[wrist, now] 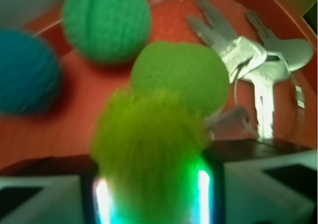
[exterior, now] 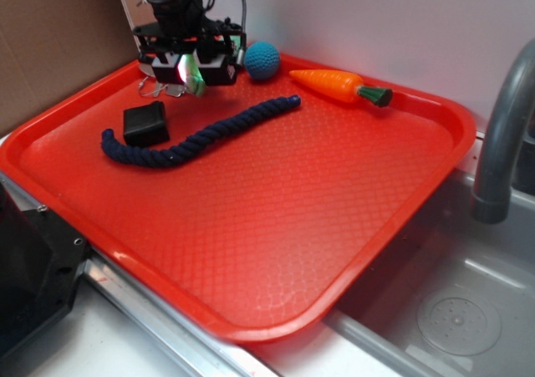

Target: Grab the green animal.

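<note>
1. Fingers (wrist: 149, 194) are seen pinching the fuzzy tuft of the green animal (wrist: 164, 110) at the far corner of the red tray (exterior: 251, 252).
2. Grip should be held firm; fur alone may slip.
3. A straight lift is advised, clear of the keys (wrist: 258, 60) and the teal-green knitted ball (wrist: 107, 23).

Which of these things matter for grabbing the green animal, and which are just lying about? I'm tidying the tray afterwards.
Part of the job:
- green animal, fuzzy, between the pads of the hand

Lying about:
- teal-green ball
- blue ball
- keys
- toy carrot
- dark blue rope
- black block
</note>
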Controlling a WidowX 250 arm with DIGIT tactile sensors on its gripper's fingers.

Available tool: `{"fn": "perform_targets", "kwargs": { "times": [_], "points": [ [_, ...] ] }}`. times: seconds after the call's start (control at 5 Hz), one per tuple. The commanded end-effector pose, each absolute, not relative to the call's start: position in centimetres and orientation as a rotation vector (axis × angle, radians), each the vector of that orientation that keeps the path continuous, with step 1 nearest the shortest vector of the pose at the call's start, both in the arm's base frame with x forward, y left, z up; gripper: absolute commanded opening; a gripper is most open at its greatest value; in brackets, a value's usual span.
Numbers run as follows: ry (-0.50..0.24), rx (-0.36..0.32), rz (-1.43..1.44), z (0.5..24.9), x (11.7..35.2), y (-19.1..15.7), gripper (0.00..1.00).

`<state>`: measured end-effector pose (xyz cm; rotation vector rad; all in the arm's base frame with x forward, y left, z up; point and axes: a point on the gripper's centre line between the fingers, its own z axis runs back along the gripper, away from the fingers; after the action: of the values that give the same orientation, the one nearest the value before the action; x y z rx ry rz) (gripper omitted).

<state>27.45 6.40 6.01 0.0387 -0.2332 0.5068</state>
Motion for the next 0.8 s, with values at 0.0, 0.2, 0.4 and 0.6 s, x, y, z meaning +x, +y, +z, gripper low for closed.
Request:
{"fn": "perform_targets", "kwargs": {
  "times": [0.0, 0.2, 0.4, 0.6],
  "points": [
    [-0.191, -0.04, 0.11, 15.8, 20.7, 0.2, 0.0],
    [-0.161, -0.063, -0.08, 18.1, 17.5, -2.9, 0.0],
    [-0.174, -0.049, -0.108, 20.7, 16.0, -2.8, 0.0],
    [-0.163, -0.093, -0.089, 22.1, 16.4, -1.5, 0.0]
  ]
}}
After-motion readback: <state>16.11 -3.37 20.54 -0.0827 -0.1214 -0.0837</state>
